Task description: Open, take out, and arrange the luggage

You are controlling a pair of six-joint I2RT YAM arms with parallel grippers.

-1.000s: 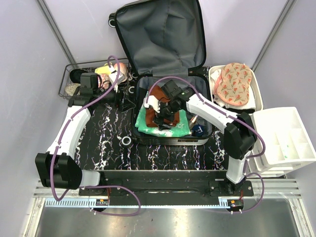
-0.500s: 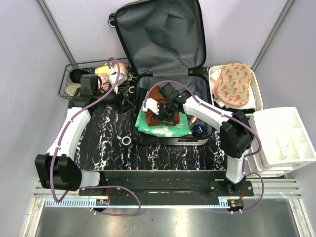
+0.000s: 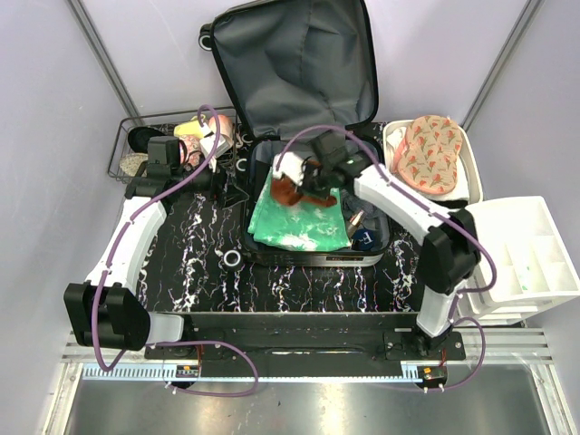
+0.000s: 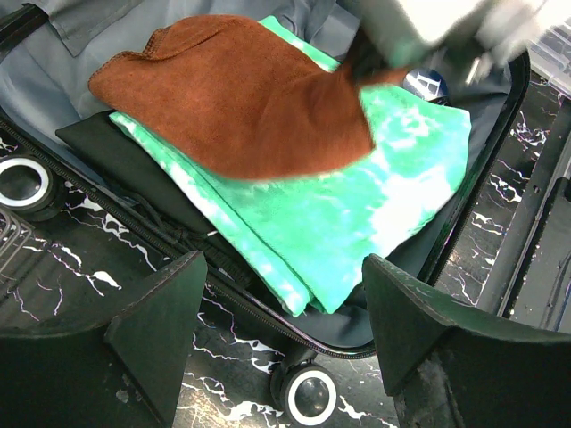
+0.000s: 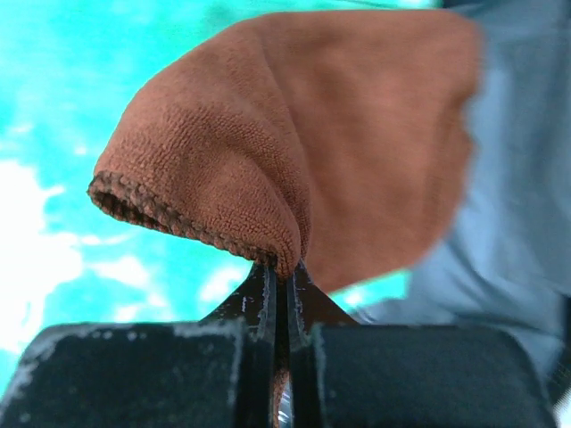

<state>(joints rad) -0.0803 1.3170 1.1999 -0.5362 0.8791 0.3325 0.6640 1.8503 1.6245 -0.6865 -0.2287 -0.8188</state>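
The luggage lies open in the middle of the table, its grey-lined lid (image 3: 294,68) standing up and its base (image 3: 372,163) flat. Inside lies a green tie-dye cloth (image 3: 299,222) (image 4: 357,205) on dark clothes. My right gripper (image 3: 308,177) (image 5: 284,267) is shut on the edge of a brown cloth (image 3: 288,190) (image 5: 312,134) (image 4: 241,98), which hangs lifted over the green cloth (image 5: 89,71). My left gripper (image 3: 231,186) (image 4: 285,330) stands open at the luggage's left side, above a wheel (image 4: 310,397), with nothing between its fingers.
A black wire basket (image 3: 127,149) with small items sits at the back left. A white bin (image 3: 390,136) holding a floral mitt (image 3: 430,154) stands right of the luggage, and a white divided bin (image 3: 526,263) further right. A luggage wheel sticks out at the front left.
My right gripper shut on the brown cloth and raised it toward the back of the luggage, uncovering more green cloth. The left arm has not moved.
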